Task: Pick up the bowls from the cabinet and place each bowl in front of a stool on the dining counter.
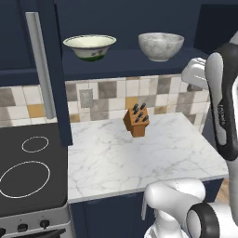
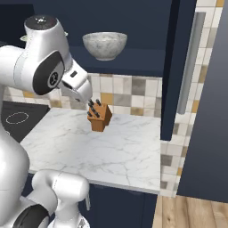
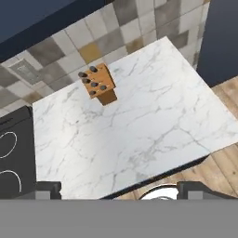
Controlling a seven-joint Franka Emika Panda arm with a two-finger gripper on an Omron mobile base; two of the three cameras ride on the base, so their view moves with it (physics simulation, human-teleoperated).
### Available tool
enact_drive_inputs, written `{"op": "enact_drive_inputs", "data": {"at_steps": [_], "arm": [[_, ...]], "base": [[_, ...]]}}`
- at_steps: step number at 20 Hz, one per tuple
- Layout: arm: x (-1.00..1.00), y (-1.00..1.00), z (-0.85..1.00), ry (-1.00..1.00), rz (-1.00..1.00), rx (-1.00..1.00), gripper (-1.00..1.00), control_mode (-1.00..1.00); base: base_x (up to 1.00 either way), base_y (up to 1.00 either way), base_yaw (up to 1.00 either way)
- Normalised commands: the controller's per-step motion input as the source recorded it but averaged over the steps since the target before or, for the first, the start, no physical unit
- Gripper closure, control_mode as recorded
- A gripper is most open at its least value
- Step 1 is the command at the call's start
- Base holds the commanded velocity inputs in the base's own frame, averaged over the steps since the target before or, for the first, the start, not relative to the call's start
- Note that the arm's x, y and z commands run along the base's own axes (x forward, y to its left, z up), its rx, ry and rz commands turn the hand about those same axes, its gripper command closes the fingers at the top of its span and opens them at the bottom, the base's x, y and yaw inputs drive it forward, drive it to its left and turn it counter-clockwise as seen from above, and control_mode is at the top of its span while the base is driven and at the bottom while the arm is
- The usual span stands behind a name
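Bowls sit untouched on the open cabinet (image 1: pixel 130 65) shelf above the worktop: green bowl (image 1: pixel 89 47) to the left, stone bowl (image 1: pixel 161 46) to the right, well apart, both upright. Cabinet door (image 1: pixel 49 69) is swung open at the left, its bar handle (image 1: pixel 41 69) facing out. Below, stove (image 1: pixel 28 172) is seen at the left, marble worktop (image 1: pixel 139 153) in the middle, knife block (image 1: pixel 136 120) near the tiled backsplash (image 1: pixel 107 97).

Gripper (image 3: pixel 118 190) is held high above the worktop, looking down; fingertips (image 3: pixel 46 189) are spread wide with nothing between them. Neither bowl is gripped and no step of the task is judged done yet.

Risks, as judged from here:
- Open door edge at the left could be clipped by the elbow when the green bowl is reached for.
- Shelf lip could be struck if the hand is raised straight up from below; an approach from the front, level with the shelf, is needed.
- Bowl rims are wide and the walls are curved, so a pinch on the rim could slip, or the bowl could be pushed back into the cabinet.
- Knife block stands under the shelf and could be knocked over by a low swing or a dropped bowl.
- Stone bowl is probably heavy, so tilt in the grip is likely on the way out.
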Motion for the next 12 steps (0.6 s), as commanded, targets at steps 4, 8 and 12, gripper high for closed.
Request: {"op": "enact_drive_inputs", "data": {"at_steps": [4,8,12], "arm": [[-0.03,-0.08,0.40,-0.16,-0.24,0.26,-1.00,-1.00],[0.00,0.00,0.44,-0.16,-0.25,0.19,-1.00,-1.00],[0.06,0.00,0.36,-0.13,-0.27,0.15,-1.00,-1.00]], "base": [[0.00,0.00,0.00],[0.00,0.00,0.00],[0.00,0.00,0.00]]}}
